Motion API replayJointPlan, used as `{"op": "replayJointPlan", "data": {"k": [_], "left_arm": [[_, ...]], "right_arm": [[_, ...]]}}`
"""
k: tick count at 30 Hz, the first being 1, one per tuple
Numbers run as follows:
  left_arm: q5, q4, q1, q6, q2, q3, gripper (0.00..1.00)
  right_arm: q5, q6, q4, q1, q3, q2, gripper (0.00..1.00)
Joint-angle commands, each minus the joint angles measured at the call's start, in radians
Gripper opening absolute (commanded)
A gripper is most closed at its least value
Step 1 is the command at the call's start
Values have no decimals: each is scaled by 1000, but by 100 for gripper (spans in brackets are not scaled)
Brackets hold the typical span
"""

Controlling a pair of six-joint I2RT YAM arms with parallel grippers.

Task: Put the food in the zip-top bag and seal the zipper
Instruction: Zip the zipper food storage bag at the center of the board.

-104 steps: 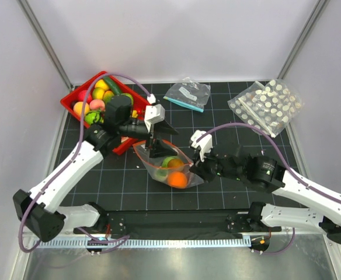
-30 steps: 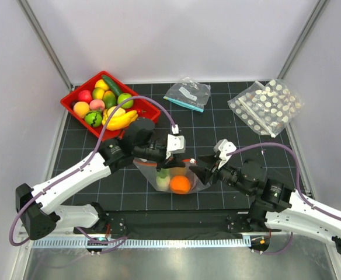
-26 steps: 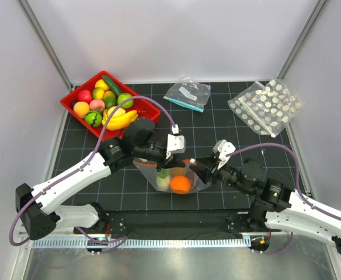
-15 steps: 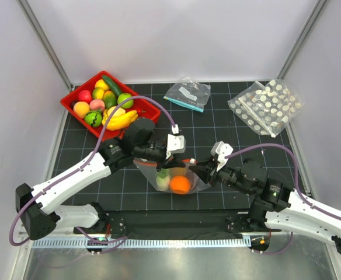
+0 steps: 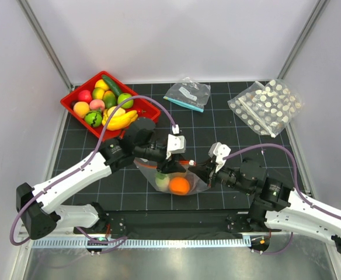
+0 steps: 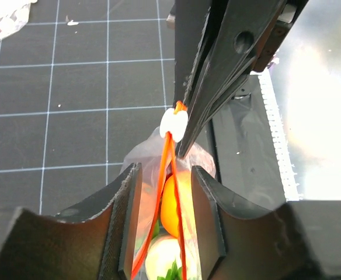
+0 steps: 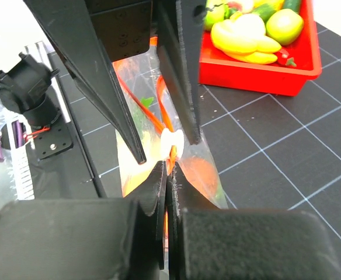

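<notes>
The zip-top bag (image 5: pixel 171 178), holding food (image 5: pixel 180 185), sits near-centre on the mat (image 5: pixel 217 116), with its zipper (image 6: pixel 166 175) running left to right from the narrowly open, straddling left gripper (image 5: pixel 174 167) into the right gripper (image 5: pixel 196 170), which is pinched on its end.

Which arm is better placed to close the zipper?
Left, probably: the left claw, open, straddles the zipper, ready to pinch and slide; the right claw is shut on the zip-top bag's end.

Teal-strip bag (image 5: pixel 187 93) lies near white-dotted bag (image 5: pixel 266 105) on black mat (image 5: pixel 229 125).
</notes>
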Motion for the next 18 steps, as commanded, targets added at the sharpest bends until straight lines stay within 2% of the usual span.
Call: {"op": "replayJointPlan", "data": {"k": [1,8,13,17,18], "left_arm": [[54,50,2,-9,-14,42,44],[90,50,4,-49,15,95,50],[113,50,2,-73,38,122,36],[114,50,2,-95,66,139,34],[117,47,2,-95,71,144,29]], "right_arm": [[-55,-15,22,2,54,14,1],[-59,-29,12,2,70,30,1],[-63,-28,3,2,76,40,1],[-61,-28,2,2,77,39,1],[-63,-29,2,2,77,39,1]]}}
